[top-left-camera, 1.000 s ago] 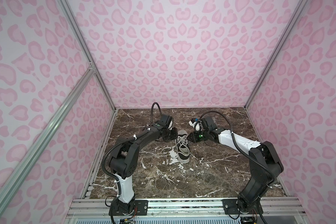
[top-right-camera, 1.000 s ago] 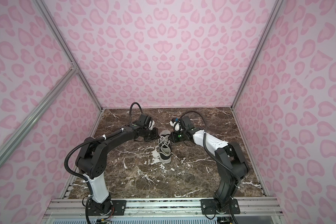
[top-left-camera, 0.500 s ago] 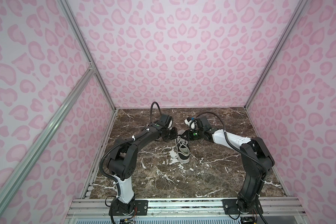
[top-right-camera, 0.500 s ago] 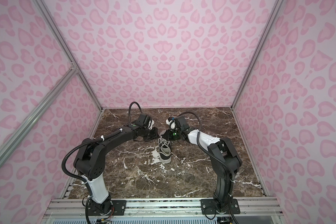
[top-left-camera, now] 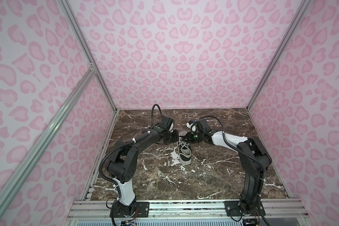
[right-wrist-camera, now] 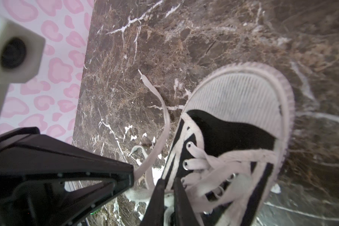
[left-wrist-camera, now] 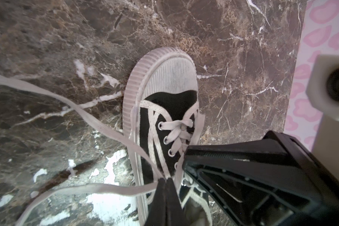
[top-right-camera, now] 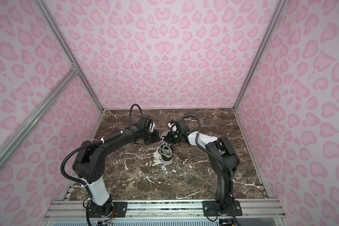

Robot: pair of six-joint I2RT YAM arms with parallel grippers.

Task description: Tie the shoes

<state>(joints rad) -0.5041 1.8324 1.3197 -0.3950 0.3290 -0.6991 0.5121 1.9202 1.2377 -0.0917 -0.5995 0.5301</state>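
Black canvas sneaker (top-left-camera: 185,154) sits on marble tabletop (top-left-camera: 213,176); beside its tongue, left gripper (left-wrist-camera: 165,181) pinches shut on the laces (left-wrist-camera: 98,123), right gripper (right-wrist-camera: 168,182) nearly closed around another strand.

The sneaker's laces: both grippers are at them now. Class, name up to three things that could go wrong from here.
1. The left gripper pinches the laces only at its very fingertips, so a pull may slip them free.
2. The right gripper works right beside it over the sneaker, so the two could collide.
3. Nothing holds the sneaker down on the table, so pulling may drag or tip it.
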